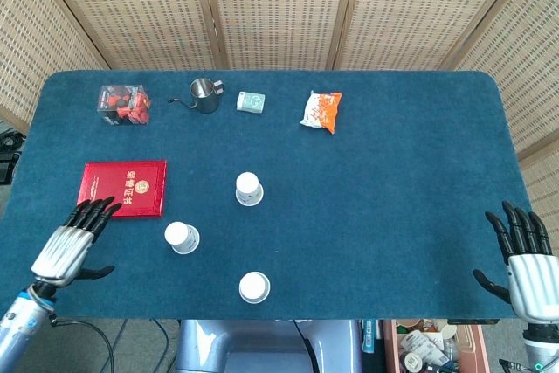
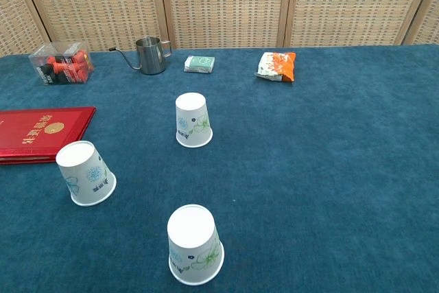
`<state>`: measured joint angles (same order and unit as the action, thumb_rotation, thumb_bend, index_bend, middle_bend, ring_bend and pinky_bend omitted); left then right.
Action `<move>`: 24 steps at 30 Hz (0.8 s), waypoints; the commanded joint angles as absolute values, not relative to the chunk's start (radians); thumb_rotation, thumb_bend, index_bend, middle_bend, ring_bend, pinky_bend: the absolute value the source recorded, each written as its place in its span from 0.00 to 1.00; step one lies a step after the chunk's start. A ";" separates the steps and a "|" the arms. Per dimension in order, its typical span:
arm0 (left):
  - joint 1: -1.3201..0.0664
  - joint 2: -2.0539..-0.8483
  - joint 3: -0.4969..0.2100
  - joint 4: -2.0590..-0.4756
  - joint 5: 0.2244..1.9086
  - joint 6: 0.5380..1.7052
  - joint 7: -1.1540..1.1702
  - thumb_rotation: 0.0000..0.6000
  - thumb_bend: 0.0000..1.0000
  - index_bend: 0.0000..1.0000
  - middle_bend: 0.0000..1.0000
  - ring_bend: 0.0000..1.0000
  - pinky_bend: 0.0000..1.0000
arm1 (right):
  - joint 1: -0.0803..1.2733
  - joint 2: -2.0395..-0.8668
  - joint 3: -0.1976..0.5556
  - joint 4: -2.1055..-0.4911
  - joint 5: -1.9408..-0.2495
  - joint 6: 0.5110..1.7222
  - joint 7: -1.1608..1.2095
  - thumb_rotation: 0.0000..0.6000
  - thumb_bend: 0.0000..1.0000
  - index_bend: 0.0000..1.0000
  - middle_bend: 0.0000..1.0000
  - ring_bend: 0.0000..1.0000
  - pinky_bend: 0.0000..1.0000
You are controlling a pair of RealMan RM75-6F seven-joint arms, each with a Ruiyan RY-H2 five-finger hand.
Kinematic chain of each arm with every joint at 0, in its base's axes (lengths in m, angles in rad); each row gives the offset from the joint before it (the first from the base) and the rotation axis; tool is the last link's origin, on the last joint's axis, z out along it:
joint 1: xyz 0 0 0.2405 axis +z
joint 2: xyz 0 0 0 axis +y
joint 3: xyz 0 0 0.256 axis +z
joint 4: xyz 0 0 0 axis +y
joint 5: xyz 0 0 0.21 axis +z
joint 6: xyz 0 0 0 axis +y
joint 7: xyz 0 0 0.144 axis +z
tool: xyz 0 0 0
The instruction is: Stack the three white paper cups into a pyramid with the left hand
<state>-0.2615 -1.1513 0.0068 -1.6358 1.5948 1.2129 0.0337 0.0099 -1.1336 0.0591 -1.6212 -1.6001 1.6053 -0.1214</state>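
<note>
The left hand [image 1: 68, 242] is hovering over the table [image 1: 393, 189] near its front-left corner, fingers spread and extended, holding nothing; its dark fingertips are lying just at the front edge of the red booklet [image 1: 122, 189]. The forearm behind it is cut off by the picture's lower-left corner, and the chest view is not showing this hand at all. The right hand [image 1: 522, 259] is sitting off the front-right corner, likewise released with fingers apart, its wrist cropped at the bottom edge.

Three white paper cups are standing upside down, well apart from one another, none stacked. The left cup [image 1: 182, 237] is nearest the left hand, the near cup [image 1: 254, 286] is sitting close to the front edge, and the far cup [image 1: 249, 188] is standing toward the table's middle. Each is a tapered cone with faint floral printing, hard to read.

The table is covered in a deep blue, napped cloth. Along the back edge are lying a clear plastic box [image 1: 123, 103] with red and black contents that are hard to make out, a small steel spouted pitcher [image 1: 204, 94], a small green packet [image 1: 251, 102], and a crinkled orange-and-white snack bag [image 1: 320, 111].
</note>
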 commanded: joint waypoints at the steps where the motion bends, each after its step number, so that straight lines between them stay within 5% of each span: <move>1: -0.301 -1.190 -0.009 -1.631 1.581 1.171 0.081 1.00 0.07 0.00 0.00 0.00 0.00 | 0.024 -1.084 0.031 -1.694 -1.531 1.498 -0.216 1.00 0.00 0.00 0.00 0.00 0.00; 12: -0.390 -1.262 -0.040 -1.649 1.515 1.060 0.192 1.00 0.07 0.00 0.00 0.02 0.08 | 0.039 -1.102 0.042 -1.712 -1.492 1.470 -0.263 1.00 0.00 0.00 0.00 0.00 0.00; 17: -0.447 -1.330 -0.062 -1.613 1.461 0.989 0.249 1.00 0.07 0.11 0.16 0.18 0.22 | 0.039 -1.104 0.046 -1.710 -1.483 1.470 -0.253 1.00 0.00 0.00 0.00 0.00 0.00; 24: -0.473 -1.439 -0.066 -1.538 1.455 1.008 0.274 1.00 0.09 0.26 0.32 0.30 0.28 | 0.040 -1.105 0.048 -1.704 -1.479 1.472 -0.243 1.00 0.00 0.00 0.00 0.00 0.00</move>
